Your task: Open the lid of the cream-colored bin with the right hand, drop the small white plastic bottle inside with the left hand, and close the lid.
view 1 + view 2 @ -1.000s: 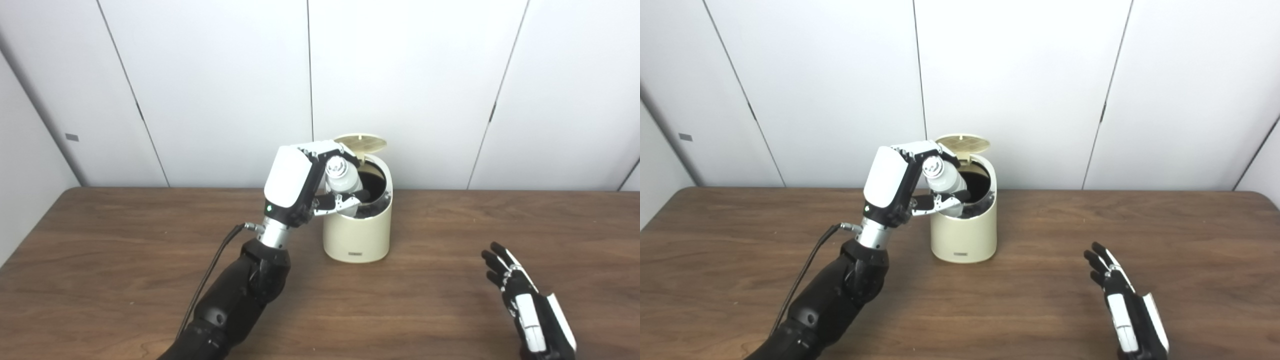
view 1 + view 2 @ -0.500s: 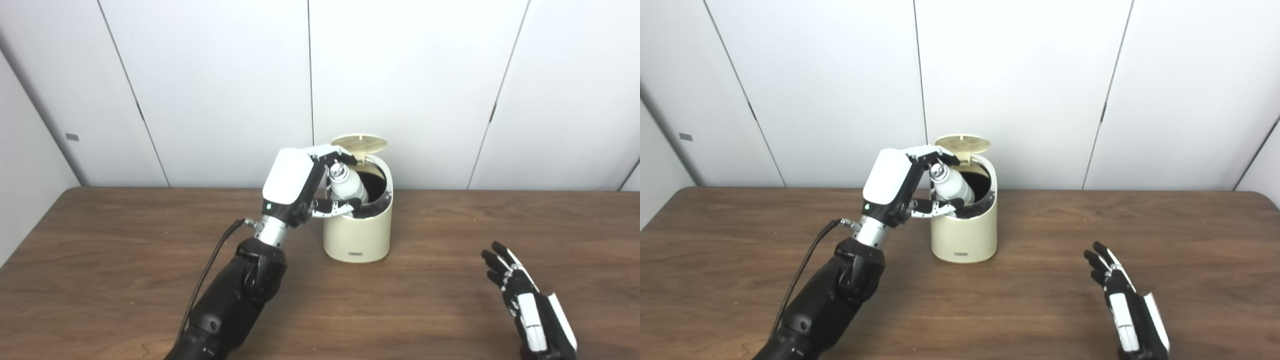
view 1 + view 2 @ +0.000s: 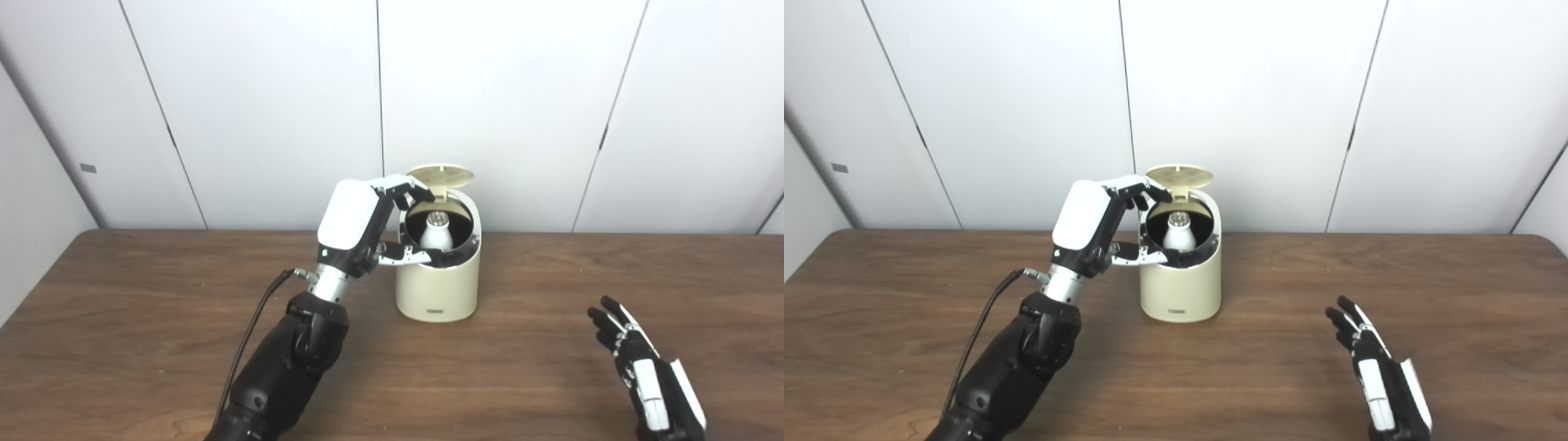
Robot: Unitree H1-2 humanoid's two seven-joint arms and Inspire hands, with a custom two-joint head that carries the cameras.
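Left eye view: cream-colored bin [image 3: 438, 282] sitting mid-table [image 3: 122, 318], lid [image 3: 441, 174] flipped up at the back. Small white plastic bottle [image 3: 436, 231] standing upright inside the dark opening, cap up, not touched by anything. Left hand [image 3: 367, 223] parked right at the bin's left rim, fingers [image 3: 411, 187] spread and curled over the edge, thumb lying along the front rim, holding nothing. Right hand [image 3: 643, 367] way off near the bottom right corner, low over the wood, fingers spread, empty too.

Right eye view: same deal, just shifted a bit. Bottle [image 3: 1177, 236] clearly down in the bin [image 3: 1182, 285], lid [image 3: 1180, 176] up. Left hand [image 3: 1102, 223] loose beside the rim, right hand [image 3: 1375, 373] well apart from everything, fingers splayed.
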